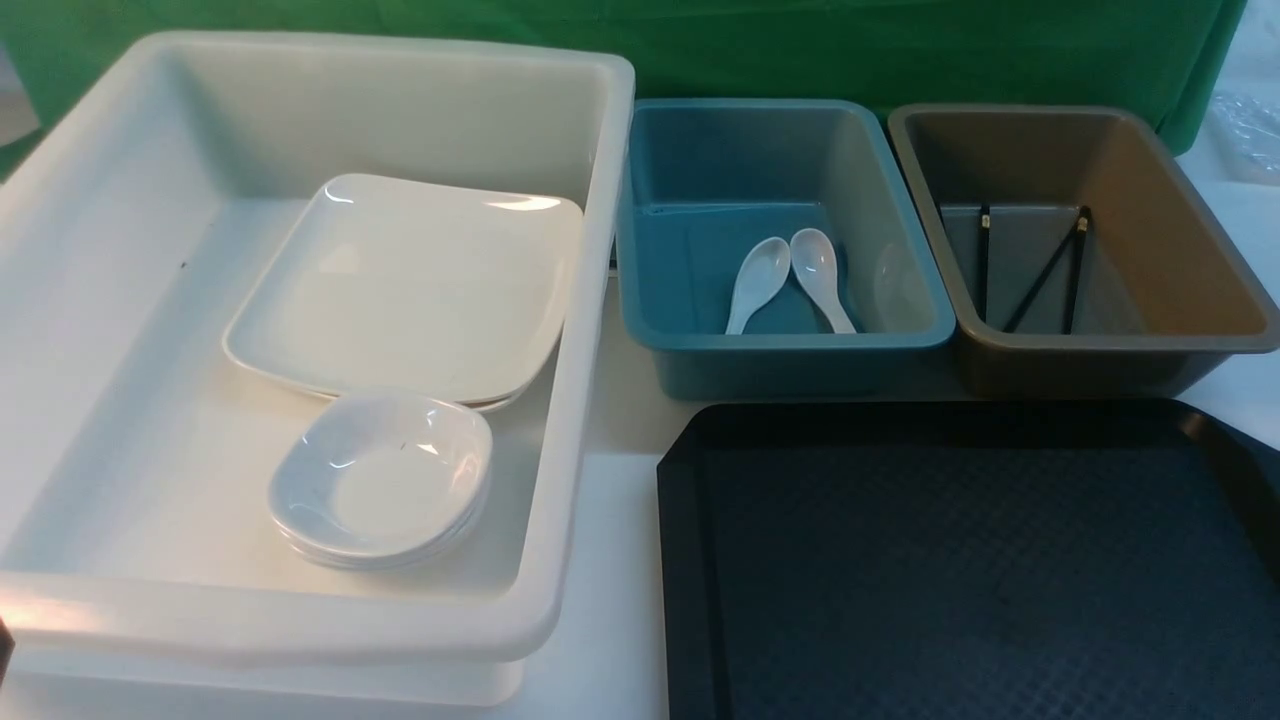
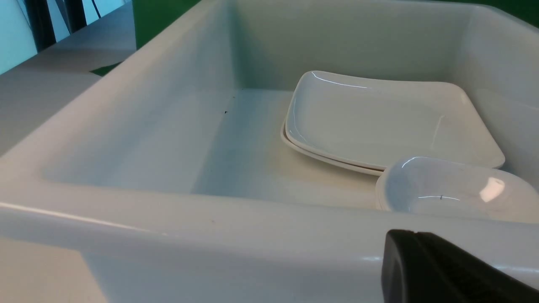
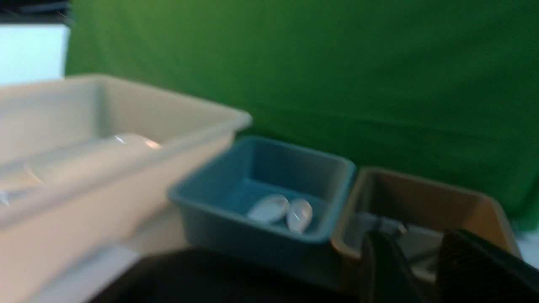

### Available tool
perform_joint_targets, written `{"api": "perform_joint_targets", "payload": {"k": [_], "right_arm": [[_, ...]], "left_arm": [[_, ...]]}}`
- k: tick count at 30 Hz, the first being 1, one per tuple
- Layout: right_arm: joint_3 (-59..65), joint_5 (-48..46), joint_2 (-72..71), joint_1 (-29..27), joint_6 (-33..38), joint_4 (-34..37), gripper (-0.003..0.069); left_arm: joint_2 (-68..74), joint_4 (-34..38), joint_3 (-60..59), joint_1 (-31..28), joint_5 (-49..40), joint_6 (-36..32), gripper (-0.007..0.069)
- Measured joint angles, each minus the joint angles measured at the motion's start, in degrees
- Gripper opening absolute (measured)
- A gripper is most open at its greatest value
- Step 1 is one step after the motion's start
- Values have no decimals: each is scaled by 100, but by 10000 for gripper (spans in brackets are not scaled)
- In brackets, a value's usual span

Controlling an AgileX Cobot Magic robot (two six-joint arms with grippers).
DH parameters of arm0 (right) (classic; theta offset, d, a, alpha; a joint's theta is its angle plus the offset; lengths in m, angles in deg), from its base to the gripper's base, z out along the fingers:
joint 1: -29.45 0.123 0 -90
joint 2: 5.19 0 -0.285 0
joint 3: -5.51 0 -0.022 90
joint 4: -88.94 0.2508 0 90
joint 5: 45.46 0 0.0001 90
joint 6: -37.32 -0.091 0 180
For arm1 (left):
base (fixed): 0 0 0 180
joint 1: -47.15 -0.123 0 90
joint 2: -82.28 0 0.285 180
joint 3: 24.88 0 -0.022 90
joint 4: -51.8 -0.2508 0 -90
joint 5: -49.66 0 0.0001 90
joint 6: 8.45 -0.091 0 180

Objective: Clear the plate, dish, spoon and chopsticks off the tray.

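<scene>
Black, diamond-textured plastic makes up the big rectangular tray (image 1: pixel 970 560) with cut-off corners, lying on the pale surface (image 1: pixel 620 440) at my near right; nothing rests on the part in view.

White plastic tub (image 1: pixel 60 300), large, stands to my left. Inside it lie two glossy white squarish plates (image 1: pixel 410 285), stacked one on the other, toward the tub's right wall. Nearer to me in the same tub sit small white rounded dishes (image 1: pixel 385 480), also stacked, their far edge overlapping the plates' near rim.

Teal plastic tub (image 1: pixel 780 340) stands beyond the tray, just beside the white tub. Two short white ceramic soup spoons (image 1: pixel 790 275) lie on its floor, bowls side by side at the far end, handles splaying toward me.

Brown plastic tub (image 1: pixel 1230 300) stands touching the teal one on its right. Thin black chopsticks (image 1: pixel 1040 270) with gold bands lie in it, thick ends away from me; one stick lies aslant against the others.

My left claw (image 2: pixel 442 269) shows in its wrist view as a single dark mass just outside the white tub's near wall; it is closed, with nothing in it.

My right claw (image 3: pixel 421 269) appears blurred in its wrist view, low in front of the brown tub. A gap separates its two dark fingers (image 3: pixel 476 269) and I see nothing between them.
</scene>
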Motion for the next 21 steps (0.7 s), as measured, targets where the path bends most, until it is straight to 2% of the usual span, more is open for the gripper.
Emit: {"api": "perform_joint_targets", "payload": {"k": [4,7,12,21], "right_arm": [[1018,-7,-106,-1005,0,-1,237],[1612,-255,-437,-1455,-5,-1,237],[1676,-502,-620,-1707,-5,-6,237],[1676,-507,-625,-1732,-54,-6,237]], "left_arm": [[0,-6,0,0,0,0,4],[-1,-18,0,0,-4,0,4],[-1,-18,0,0,-8,0,4],[-1,-23,0,0,-7,0,4]]}}
